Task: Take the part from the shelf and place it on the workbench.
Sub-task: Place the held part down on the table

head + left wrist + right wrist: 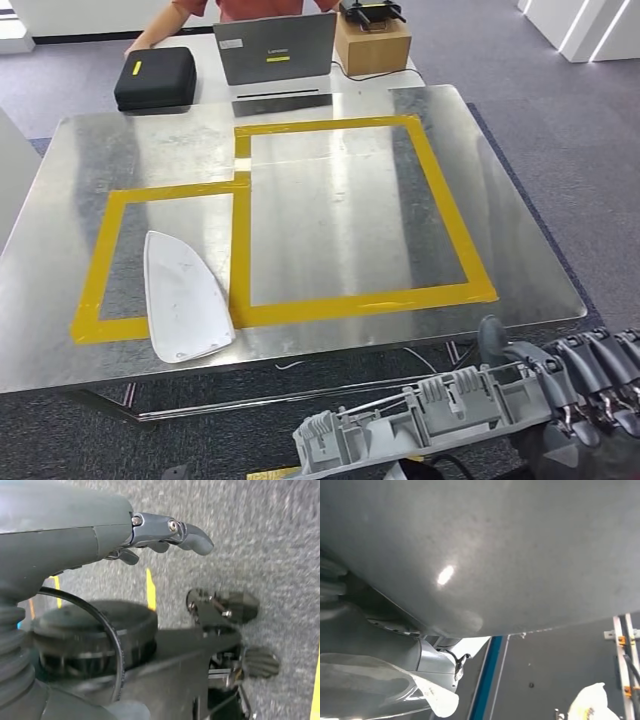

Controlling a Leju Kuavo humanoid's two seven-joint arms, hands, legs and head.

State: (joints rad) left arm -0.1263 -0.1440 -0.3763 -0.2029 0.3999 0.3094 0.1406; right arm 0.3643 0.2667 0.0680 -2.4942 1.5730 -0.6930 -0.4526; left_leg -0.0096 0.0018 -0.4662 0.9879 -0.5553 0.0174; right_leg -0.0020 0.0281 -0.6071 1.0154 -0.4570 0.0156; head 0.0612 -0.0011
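Below the near edge of the shiny metal workbench (317, 200), the right hand (581, 385) grips one end of the long grey ribbed plastic part (423, 410), which stretches leftward, off the bench top. On the bench, a white teardrop-shaped panel (183, 297) lies across the smaller yellow tape rectangle (113, 260). Over grey carpet (264, 540), the left hand (166, 532) hangs with fingers extended, holding nothing.
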